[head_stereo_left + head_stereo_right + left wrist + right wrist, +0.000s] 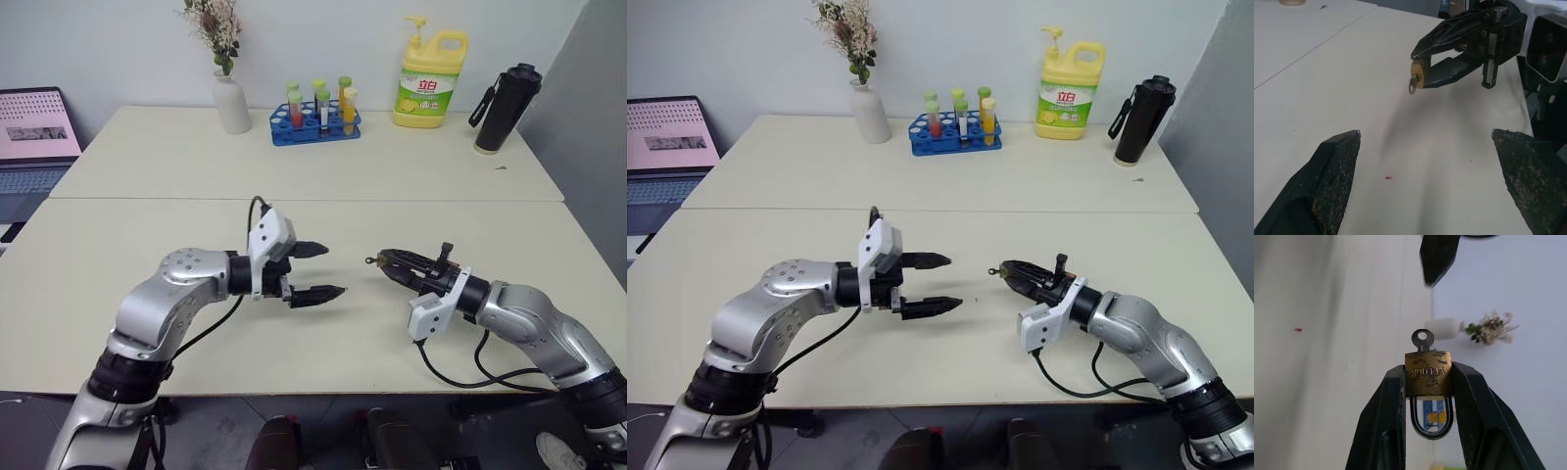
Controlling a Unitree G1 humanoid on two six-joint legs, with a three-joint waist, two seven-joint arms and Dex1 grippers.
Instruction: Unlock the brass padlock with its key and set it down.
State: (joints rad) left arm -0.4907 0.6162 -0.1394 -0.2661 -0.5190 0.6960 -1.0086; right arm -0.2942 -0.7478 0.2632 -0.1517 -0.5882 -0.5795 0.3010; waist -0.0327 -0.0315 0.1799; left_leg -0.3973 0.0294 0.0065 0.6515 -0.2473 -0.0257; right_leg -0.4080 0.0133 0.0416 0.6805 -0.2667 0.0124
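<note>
Above the near edge of a pale table (147, 166), two robot arms face each other with their grippers raised off the surface. The right gripper (1427, 382) pinches the brass padlock (1427, 373) between its two black fingers, which press on the sides of the lock's body. A small key (1422, 340) with a round ring head sticks out of the lock's end, pointing away from the gripper, while the thin shackle loop lies back between the fingers toward the wrist. From the left wrist, the lock (1417, 77) and its key show at the fingertips of the right gripper, held clear above the tabletop.

The left gripper (318, 270) hangs a short way off, aimed at the lock, its fingers spread wide and holding nothing. A gap of bare table separates the two sets of fingertips.

Along the far side of the table stand a white vase (232, 102) of dried flowers, a blue rack of coloured test tubes (317, 121), a yellow pump bottle (431, 80) and a black flask (505, 110). A laptop (34, 137) with a pink screen sits off the far left side.
</note>
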